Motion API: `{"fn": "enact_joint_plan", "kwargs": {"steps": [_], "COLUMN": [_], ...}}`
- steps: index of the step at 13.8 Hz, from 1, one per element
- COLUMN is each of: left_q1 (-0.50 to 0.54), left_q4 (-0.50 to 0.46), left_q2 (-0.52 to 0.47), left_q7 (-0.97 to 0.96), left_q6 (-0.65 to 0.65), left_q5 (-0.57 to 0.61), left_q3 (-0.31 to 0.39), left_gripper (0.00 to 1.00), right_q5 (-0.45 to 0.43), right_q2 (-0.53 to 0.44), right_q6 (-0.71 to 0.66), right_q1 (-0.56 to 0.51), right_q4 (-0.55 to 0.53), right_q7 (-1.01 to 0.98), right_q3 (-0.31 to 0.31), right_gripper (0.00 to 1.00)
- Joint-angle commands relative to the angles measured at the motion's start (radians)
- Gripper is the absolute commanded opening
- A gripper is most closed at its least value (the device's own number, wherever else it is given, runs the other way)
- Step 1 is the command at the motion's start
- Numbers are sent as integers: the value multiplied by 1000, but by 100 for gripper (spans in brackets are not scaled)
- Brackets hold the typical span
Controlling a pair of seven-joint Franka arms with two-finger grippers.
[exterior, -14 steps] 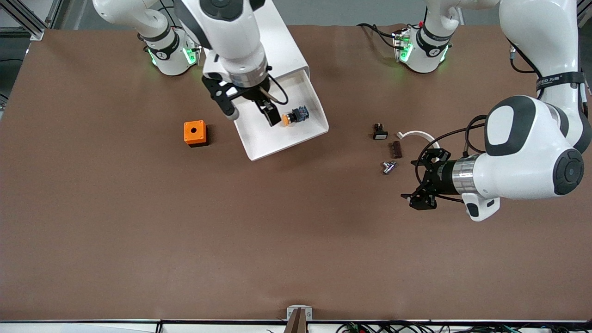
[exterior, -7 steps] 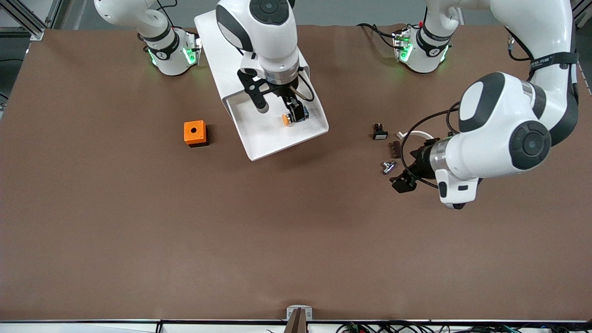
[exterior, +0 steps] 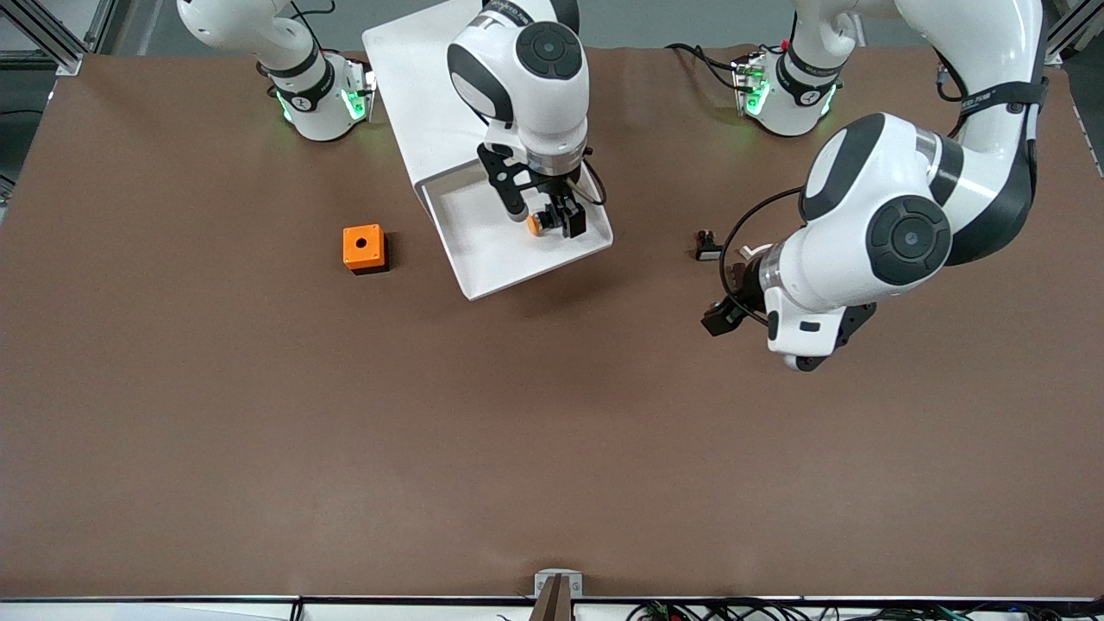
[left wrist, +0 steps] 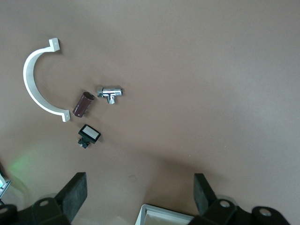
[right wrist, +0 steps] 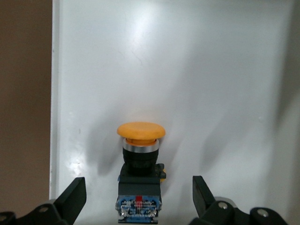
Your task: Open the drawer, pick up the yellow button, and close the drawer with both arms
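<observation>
The drawer [exterior: 496, 263] stands pulled out of the white cabinet [exterior: 414, 78], a shallow white tray. In it lies the button [exterior: 536, 224] on its side, orange-yellow cap and black-and-blue body. My right gripper [exterior: 545, 216] hangs open over the drawer, one finger on each side of the button without touching it. In the right wrist view the button [right wrist: 139, 159] lies on the drawer floor [right wrist: 211, 70] between the open fingers of my right gripper [right wrist: 138, 197]. My left gripper [exterior: 720, 317] is open over bare table beside the small parts, nothing in it [left wrist: 139, 194]. A drawer corner [left wrist: 161, 218] shows in the left wrist view.
An orange cube with a hole [exterior: 363, 248] sits toward the right arm's end. Near my left gripper lie a black white-faced part [left wrist: 89, 135], a brown cylinder [left wrist: 82, 104], a metal tee fitting [left wrist: 110, 93] and a white curved clip [left wrist: 35, 84].
My right gripper has come down over the drawer until its fingers straddle the button. My left arm has swung in toward the drawer, its gripper still beside the small parts.
</observation>
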Motion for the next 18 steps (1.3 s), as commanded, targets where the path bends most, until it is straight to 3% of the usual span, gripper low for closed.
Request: {"fn": "enact_joint_plan", "kwargs": {"steps": [1, 4, 5, 6, 9, 15, 18], "left_q1": [6, 6, 6, 6, 3, -38, -74], "left_q4": [-39, -73, -77, -77, -79, -79, -79], "left_q2": [-30, -27, -27, -27, -19, 16, 41], "left_q7": [19, 35, 54, 61, 71, 154, 156], "left_q6": [15, 67, 70, 70, 70, 127, 179], "left_q5": [20, 25, 37, 37, 52, 64, 64], "left_q3": [-26, -66, -80, -87, -118, -126, -126], "left_gripper": [100, 100, 100, 100, 100, 100, 100], "right_q5": [-13, -10, -8, -8, -4, 4, 33], "right_q2": [12, 19, 19, 19, 19, 14, 8], "right_q6": [1, 1, -1, -1, -2, -24, -105], "right_q1": [21, 21, 21, 21, 18, -17, -72], "right_q4": [8, 14, 14, 14, 17, 51, 106], "right_q7": [27, 22, 11, 7, -9, -53, -136], "right_q3": [-12, -10, -10, -10, -10, -12, -13], "right_gripper": [100, 100, 94, 76, 0, 0, 0]}}
